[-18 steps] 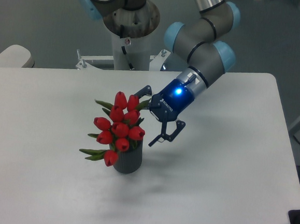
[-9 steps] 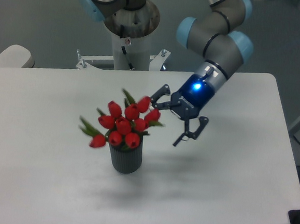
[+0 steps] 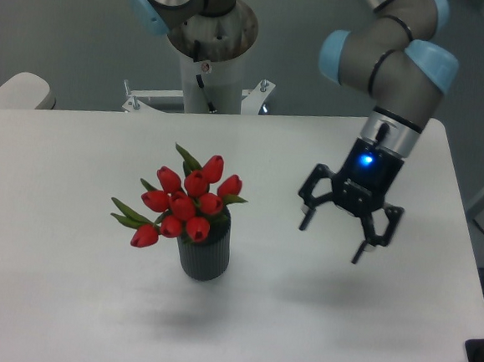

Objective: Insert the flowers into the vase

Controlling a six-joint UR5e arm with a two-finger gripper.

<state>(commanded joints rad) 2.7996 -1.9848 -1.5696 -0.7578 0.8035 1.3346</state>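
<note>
- The flowers (image 3: pixel 185 206) stand in the vase (image 3: pixel 203 253), near the middle of the table (image 3: pixel 65 301). The red heads spread above the mouth and lean a little to the left side of the picture.
- The gripper (image 3: pixel 344 234) hangs above the table, well apart from the bunch, toward the right side of the picture. Its fingers are spread wide and hold nothing.
- Judging from this, the insertion looks done; the stems seem seated inside the vase.
- The bunch looks light and rather soft. The heads and leaves probably bend or crush under a strong squeeze, so I would not take hold there.
- If a correction is needed, the best place to hold is the stems just under the heads, but they are hidden by the heads and the rim, so access is poor.
- The vase looks rigid, with ribbed matte sides that should give good friction. It is small and carries a bunch wider than itself, so it may tip if pushed from the side.
- One head (image 3: pixel 144 236) and a leaf (image 3: pixel 126 215) hang out past the vase on the left; a passing finger could catch them.
- There is much bare table around the vase on all sides. The right and front edges of the table are nearer to the gripper than to the vase.
</note>
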